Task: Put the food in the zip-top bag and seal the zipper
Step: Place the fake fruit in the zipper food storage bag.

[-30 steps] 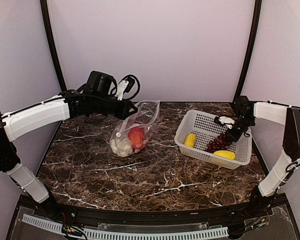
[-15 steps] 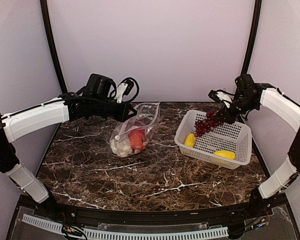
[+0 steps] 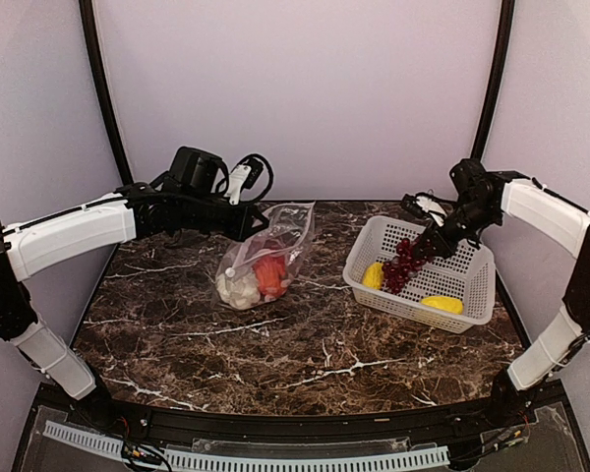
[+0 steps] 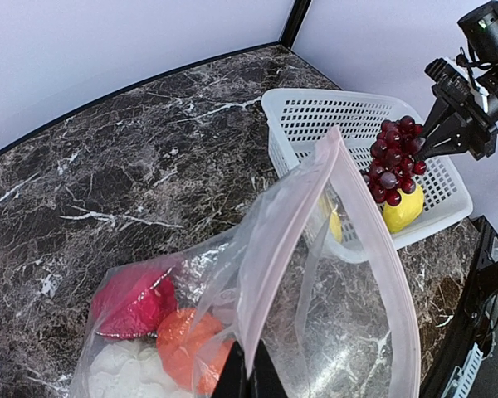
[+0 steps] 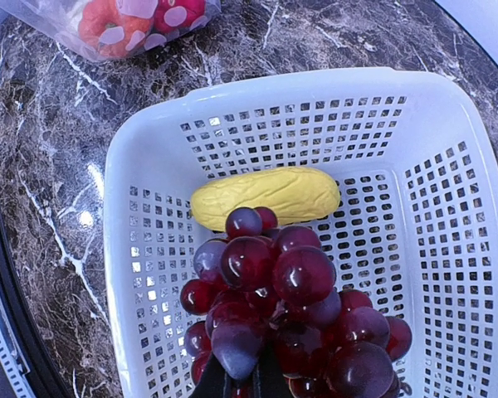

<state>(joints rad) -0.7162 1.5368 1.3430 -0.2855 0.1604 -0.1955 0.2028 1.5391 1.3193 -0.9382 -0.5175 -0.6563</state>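
The clear zip-top bag (image 3: 278, 236) lies at the table's middle back. My left gripper (image 3: 259, 220) is shut on its rim and lifts the mouth, with the pinkish zipper (image 4: 292, 211) gaping open. Inside lie the white cabbage (image 3: 238, 288), the orange-red piece (image 3: 268, 273) and the red pepper (image 4: 131, 297). My right gripper (image 3: 435, 236) is shut on the dark purple grapes (image 3: 403, 264), which hang above the left part of the white basket (image 3: 403, 307). Two yellow pieces (image 3: 374, 275) (image 3: 442, 304) lie in the basket. In the right wrist view the grapes (image 5: 290, 286) hide most of the fingers (image 5: 216, 388).
The perforated basket (image 5: 124, 166) stands at the right back of the marbled table (image 3: 305, 364). Black frame posts and pale walls close in the back corners. The right arm stretches over the basket's far rim.
My right gripper has lifted the grapes out of the basket, swung them up and left, then dipped slightly. The left arm and bag have stayed still.
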